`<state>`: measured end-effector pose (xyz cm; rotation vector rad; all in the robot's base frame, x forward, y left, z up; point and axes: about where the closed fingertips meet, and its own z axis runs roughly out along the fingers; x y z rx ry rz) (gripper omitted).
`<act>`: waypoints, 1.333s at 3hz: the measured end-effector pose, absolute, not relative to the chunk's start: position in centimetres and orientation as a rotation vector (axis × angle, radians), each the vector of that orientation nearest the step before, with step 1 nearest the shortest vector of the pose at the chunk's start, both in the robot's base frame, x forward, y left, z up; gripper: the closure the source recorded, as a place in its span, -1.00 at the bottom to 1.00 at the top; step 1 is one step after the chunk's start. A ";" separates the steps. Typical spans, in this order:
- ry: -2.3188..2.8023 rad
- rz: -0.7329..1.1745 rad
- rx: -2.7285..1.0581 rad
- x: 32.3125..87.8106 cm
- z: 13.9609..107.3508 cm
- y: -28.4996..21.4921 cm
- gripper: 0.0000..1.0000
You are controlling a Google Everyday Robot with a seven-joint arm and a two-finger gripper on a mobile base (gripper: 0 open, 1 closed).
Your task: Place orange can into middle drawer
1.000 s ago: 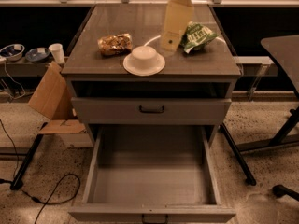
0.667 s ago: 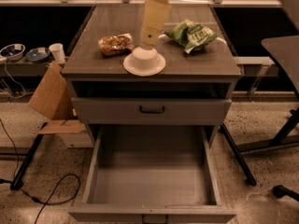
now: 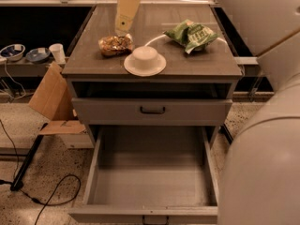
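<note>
The orange can (image 3: 115, 45), a shiny golden-brown foil packet, lies on the grey cabinet top (image 3: 220, 64) at the back left, just behind a white bowl on a plate (image 3: 145, 60). My gripper (image 3: 125, 11), cream-coloured, hangs directly above and slightly behind the packet, its lower end well above it. The middle drawer (image 3: 150, 177) is pulled wide open at the bottom of the view, with nothing in it. My arm's pale body (image 3: 262, 139) fills the right side and hides the cabinet's right flank.
A green chip bag (image 3: 190, 34) lies at the top's back right. A shallower shut drawer front with a black handle (image 3: 152, 110) sits above the open one. A cardboard box (image 3: 49, 97), a paper cup (image 3: 58, 53) and floor cables (image 3: 47, 198) are on the left.
My gripper has swung left, from beside the green chip bag to over the golden packet. My arm's body now fills the right side of the view.
</note>
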<state>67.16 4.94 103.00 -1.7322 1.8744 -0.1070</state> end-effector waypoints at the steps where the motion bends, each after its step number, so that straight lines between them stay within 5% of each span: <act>1: 1.874 -0.107 -1.732 67.2 103.0 4.9 -1.00; 4: 1.848 0.014 -1.774 69.9 96.0 10.3 -1.00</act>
